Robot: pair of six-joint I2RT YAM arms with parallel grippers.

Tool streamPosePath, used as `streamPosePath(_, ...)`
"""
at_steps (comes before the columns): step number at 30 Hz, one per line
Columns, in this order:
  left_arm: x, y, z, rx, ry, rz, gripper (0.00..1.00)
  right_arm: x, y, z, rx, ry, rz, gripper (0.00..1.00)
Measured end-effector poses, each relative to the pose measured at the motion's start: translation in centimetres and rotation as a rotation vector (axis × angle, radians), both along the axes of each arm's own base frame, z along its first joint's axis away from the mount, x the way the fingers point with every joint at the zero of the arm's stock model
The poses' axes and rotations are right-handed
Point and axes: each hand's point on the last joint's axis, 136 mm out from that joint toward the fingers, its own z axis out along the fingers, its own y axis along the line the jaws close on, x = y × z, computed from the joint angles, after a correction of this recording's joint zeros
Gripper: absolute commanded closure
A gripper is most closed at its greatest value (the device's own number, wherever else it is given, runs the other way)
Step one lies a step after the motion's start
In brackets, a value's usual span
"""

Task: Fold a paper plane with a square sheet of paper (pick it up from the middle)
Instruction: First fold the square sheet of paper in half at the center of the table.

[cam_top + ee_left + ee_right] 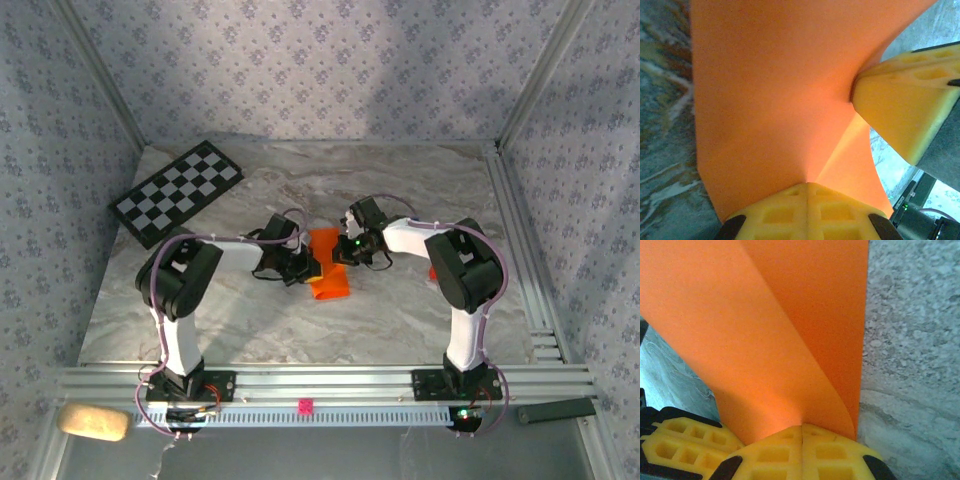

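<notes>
The paper (331, 284) is at the middle of the table (400, 320), bent, and the left gripper (807, 194) and the right gripper (801, 436) are each clamped on one edge of it.

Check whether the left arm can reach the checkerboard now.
Likely not yet: the way to the checkerboard looks free, but the left hand is shut on the orange paper, as is the right hand.

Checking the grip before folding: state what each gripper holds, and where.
Both pinch the orange paper sheet: left gripper on its left side, right gripper on its right side.
</notes>
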Motion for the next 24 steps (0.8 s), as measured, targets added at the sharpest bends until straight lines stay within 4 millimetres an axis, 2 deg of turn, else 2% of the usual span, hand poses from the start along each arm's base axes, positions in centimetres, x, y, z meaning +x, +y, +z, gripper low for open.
streamPosePath(5,0.1,0.2,1.0,-0.001,-0.029,0.003,0.87,0.0,0.0,0.0,0.001,0.000,-0.003,1.00)
streamPosePath(9,0.5,0.0,3.0,-0.027,-0.077,0.008,0.86,0.0,0.0,0.0,0.001,-0.001,-0.003,1.00)
streamPosePath(12,0.7,-0.1,3.5,-0.036,-0.091,0.008,0.86,0.0,0.0,0.0,0.000,-0.002,-0.004,1.00)
streamPosePath(17,0.2,0.3,2.4,-0.015,-0.076,0.002,0.88,0.0,0.0,0.0,0.002,-0.005,-0.004,1.00)
streamPosePath(22,-0.8,1.1,-0.1,0.024,-0.037,-0.007,0.89,0.0,0.0,0.0,0.005,-0.009,-0.006,1.00)
streamPosePath(24,-0.7,1.2,-0.1,0.022,-0.043,-0.007,0.90,0.0,0.0,0.0,0.008,-0.009,-0.010,1.00)
